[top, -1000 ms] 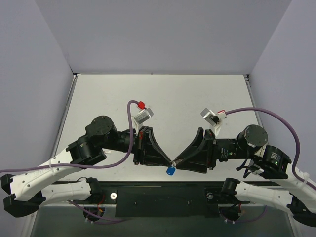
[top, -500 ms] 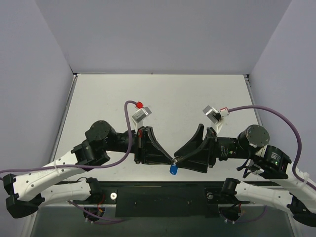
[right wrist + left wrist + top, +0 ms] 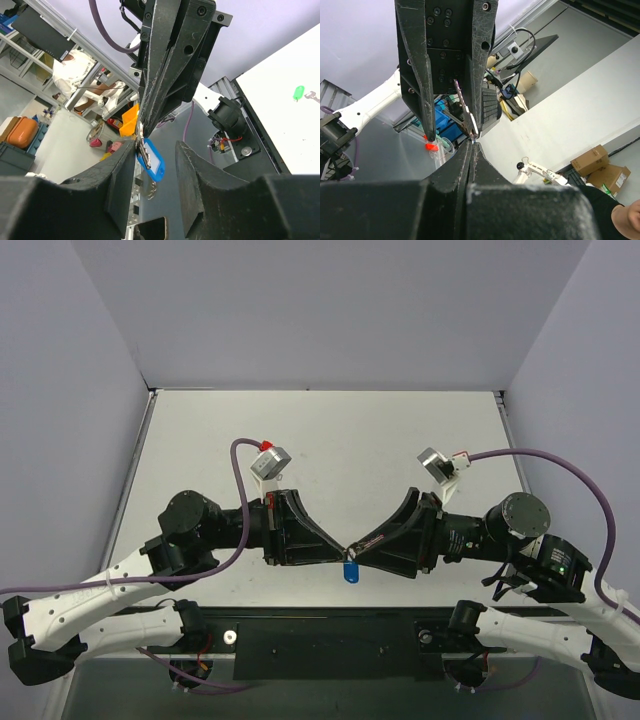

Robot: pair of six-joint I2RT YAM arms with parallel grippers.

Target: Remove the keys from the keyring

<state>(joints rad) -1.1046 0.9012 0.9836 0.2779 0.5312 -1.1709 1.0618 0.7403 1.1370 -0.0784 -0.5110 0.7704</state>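
My left gripper [image 3: 346, 547] and right gripper [image 3: 356, 546] meet tip to tip above the table's near edge. The blue keyring tag [image 3: 348, 571] hangs just below them. In the right wrist view the left gripper's shut fingers [image 3: 165, 65] come down from above and pinch the small silver key [image 3: 142, 145], with the blue tag [image 3: 156, 162] dangling beside it between my right gripper's [image 3: 155, 150] parted jaws. In the left wrist view my left gripper [image 3: 472, 144] is shut on the key's [image 3: 466, 110] lower end. The thin ring is too small to make out.
A green tag [image 3: 298, 92] and a small metal piece [image 3: 314, 96] lie on the white table [image 3: 330, 440] in the right wrist view. Purple cables [image 3: 540, 462] loop off both wrists. The black base rail [image 3: 330, 635] runs under the grippers.
Both grippers have kept their tips together and moved a little away from the near edge. Both wrists have rolled, and the blue tag has come along with them.
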